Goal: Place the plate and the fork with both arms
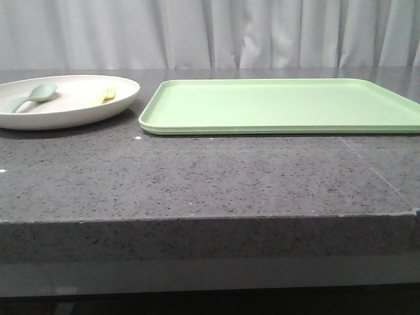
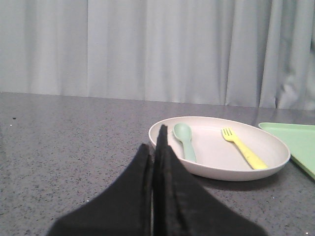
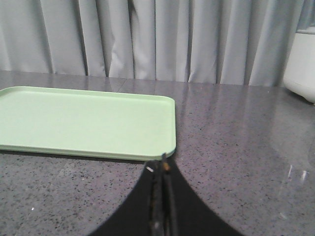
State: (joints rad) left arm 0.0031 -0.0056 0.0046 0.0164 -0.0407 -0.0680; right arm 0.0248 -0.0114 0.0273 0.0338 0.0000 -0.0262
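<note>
On the plate [image 2: 219,147], risking sliding the loose fork [image 2: 243,147] and spoon [image 2: 184,140] off if tilted, with left gripper [image 2: 156,147] and right gripper [image 3: 162,182] both pinched closed, holding nothing.

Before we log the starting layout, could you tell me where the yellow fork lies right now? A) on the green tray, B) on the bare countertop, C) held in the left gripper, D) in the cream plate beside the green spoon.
D: the fork lies inside the plate next to the spoon, while the tray holds nothing and the left gripper is shut on nothing.
</note>
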